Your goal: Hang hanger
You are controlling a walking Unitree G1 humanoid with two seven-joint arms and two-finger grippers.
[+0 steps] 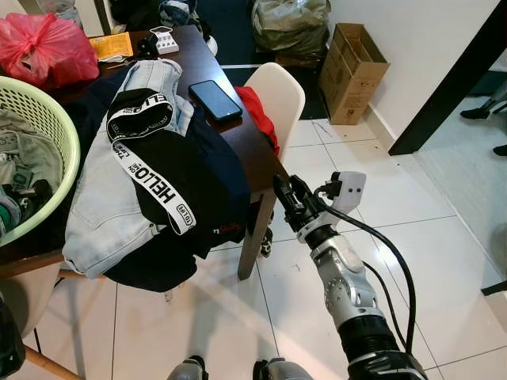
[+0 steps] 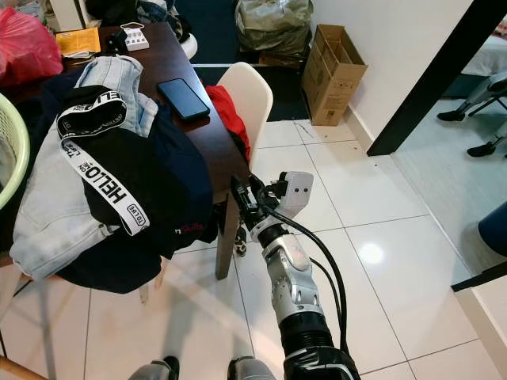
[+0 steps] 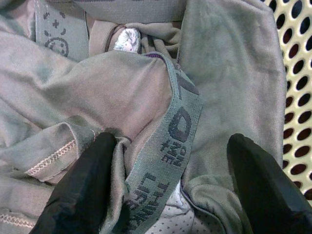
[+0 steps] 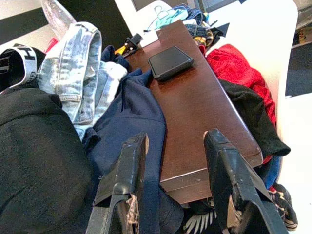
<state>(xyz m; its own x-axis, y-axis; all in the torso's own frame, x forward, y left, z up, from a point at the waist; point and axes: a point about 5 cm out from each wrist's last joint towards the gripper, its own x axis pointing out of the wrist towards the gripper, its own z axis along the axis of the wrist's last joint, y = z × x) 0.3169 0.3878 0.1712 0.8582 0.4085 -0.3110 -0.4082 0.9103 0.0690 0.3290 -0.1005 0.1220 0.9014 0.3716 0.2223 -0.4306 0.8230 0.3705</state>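
No hanger is visible; left gripper point(image 3: 170, 185), fingers apart, searches the basket point(image 1: 55, 119) laundry, while right gripper point(image 4: 178, 190), fingers apart, waits off the worktop point(image 4: 195, 107) corner.

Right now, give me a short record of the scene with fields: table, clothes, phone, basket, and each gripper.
table: dark wood table, clothes heaped on it
clothes: pale jeans, black garment with lettered white band, navy cloth
phone: black phone flat on the table
basket: green basket holding laundry
right gripper: open, off the table corner
left gripper: open over grey clothes in the basket
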